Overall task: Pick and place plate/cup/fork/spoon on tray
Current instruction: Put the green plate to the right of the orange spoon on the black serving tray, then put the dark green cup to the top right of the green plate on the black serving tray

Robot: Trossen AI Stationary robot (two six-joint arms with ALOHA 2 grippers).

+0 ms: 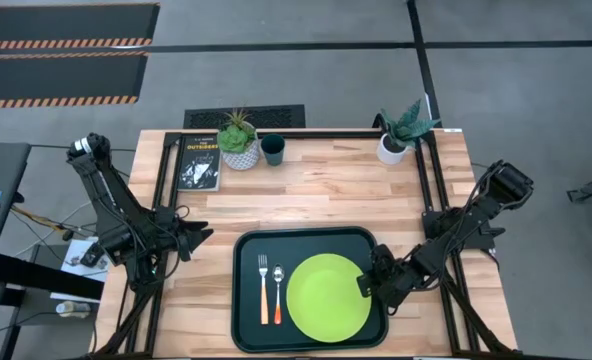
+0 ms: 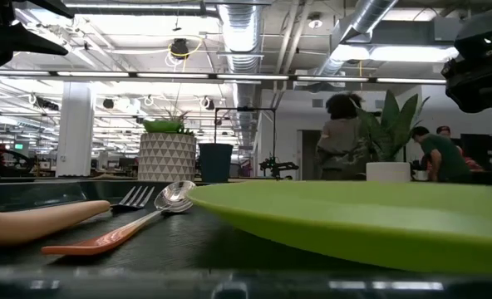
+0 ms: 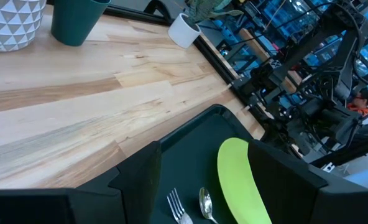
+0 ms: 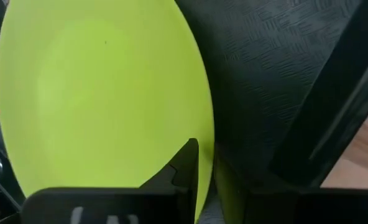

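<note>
Trouble could come if I lift carelessly, since my right gripper (image 1: 368,285) straddles the rim of the flat lime-green round plate (image 1: 328,296) lying in the dark rectangular plastic tray (image 1: 246,300), fingers narrowly apart, and might drag it onto the cutlery beyond.

We see our dark right arm reaching in from the table's right side, folded at the elbow, its two-finger right gripper (image 1: 367,284) low at the near right, fingers parted with one dark finger (image 4: 183,163) on either side of a thin rim. Our dark left arm waits at the left edge, its left gripper (image 1: 202,236) pointing inward, fingers spread apart.
</note>
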